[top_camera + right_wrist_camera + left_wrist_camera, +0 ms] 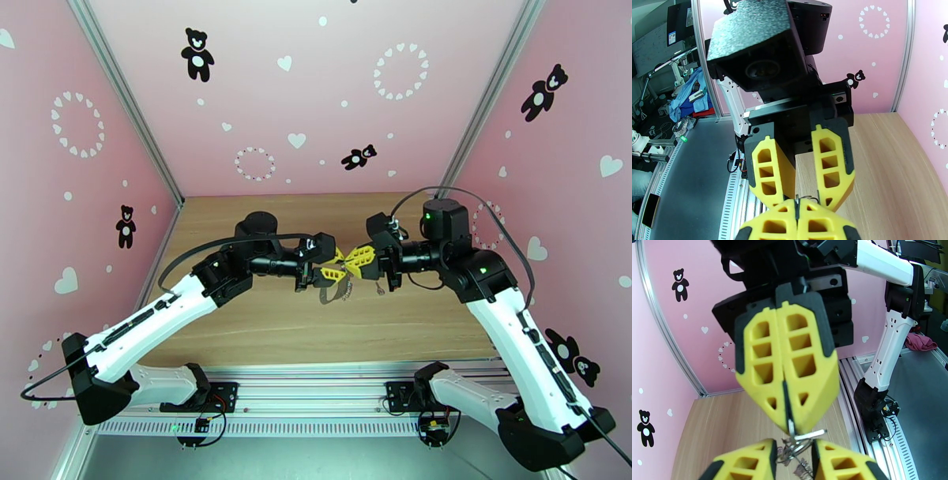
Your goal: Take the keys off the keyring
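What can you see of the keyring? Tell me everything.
The keyring is a tangle of thin grey metal loops with what looks like a blurred chain hanging below. It is held in the air over the table, between the grippers. The right gripper is shut on its upper end. The left gripper straddles the lower loops, jaws apart; whether it pinches them is unclear.

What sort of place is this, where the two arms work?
Probably a robot test cell in a laboratory: a wooden table boxed in by pink walls with bear and heart stickers, set between aluminium posts, with cluttered equipment and cloths beyond it.
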Tool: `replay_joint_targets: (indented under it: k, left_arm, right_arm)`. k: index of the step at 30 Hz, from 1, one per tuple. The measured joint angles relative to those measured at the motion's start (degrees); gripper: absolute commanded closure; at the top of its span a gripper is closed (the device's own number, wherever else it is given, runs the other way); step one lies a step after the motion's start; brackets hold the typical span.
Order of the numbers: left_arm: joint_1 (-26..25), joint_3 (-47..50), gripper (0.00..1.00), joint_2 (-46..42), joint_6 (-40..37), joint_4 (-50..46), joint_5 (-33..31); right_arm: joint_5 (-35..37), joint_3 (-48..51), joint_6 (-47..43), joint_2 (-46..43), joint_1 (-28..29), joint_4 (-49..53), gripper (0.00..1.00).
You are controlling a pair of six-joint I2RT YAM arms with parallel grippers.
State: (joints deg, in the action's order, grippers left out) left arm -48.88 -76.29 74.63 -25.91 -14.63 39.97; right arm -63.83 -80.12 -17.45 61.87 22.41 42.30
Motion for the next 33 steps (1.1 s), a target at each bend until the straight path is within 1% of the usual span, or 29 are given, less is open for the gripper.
replay_joint_targets:
  k: [2,4,7,14,16,24,33]
  left_arm:
    - [0.00,0.00,0.76,0.00,0.02,0.02,0.17]
    - [0.00,0.00,0.80,0.00,0.00,0.04,0.17]
    - [0.11,0.00,0.82,-0.04,0.22,0.09,0.22]
    - [0.50,0.24,0.93,-0.31,0.63,0.26,1.05]
    - [0.59,0.50,0.99,-0.59,0.66,0.31,1.31]
    - [0.76,2.38,1.00,-1.86,1.97,2.78,1.42]
    - [1.14,6.08,1.00,-3.67,7.19,8.07,1.36]
  right_arm:
    - [-0.13,0.00,-0.09,0.00,-0.04,0.00,1.00]
    - [-0.13,0.00,-0.11,0.00,-0.04,-0.02,1.00]
    - [-0.26,0.00,-0.09,0.00,-0.04,0.00,1.00]
    - [-0.57,0.00,-0.09,0.00,-0.07,0.02,1.00]
    - [-0.74,0.00,-0.09,0.00,-0.13,0.02,1.00]
    - [-1.18,0.02,0.15,0.00,-0.15,-0.07,1.00]
    - [-1.38,1.31,0.94,-0.66,-0.46,-1.38,1.00]
